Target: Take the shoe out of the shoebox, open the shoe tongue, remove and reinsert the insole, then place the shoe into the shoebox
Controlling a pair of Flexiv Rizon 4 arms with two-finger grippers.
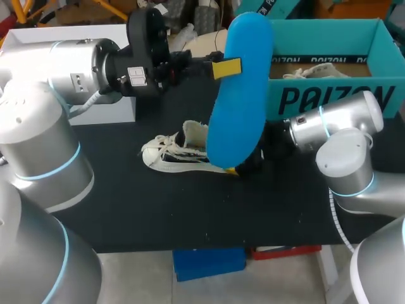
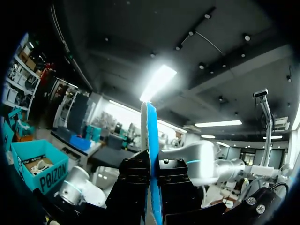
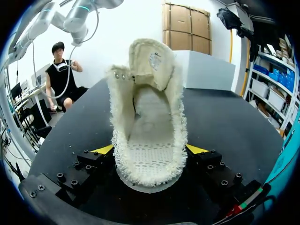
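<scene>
Pinching blue insole [image 1: 240, 95] aloft, left jaws; right jaws apparently clamping shoe [image 3: 149, 136] at heel.

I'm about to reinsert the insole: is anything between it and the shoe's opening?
Nothing visible does. The left gripper holds the insole on end over the shoe, which the right gripper clamps at the heel. The tongue stands clear of the opening, and the shoe's inside looks empty.
</scene>
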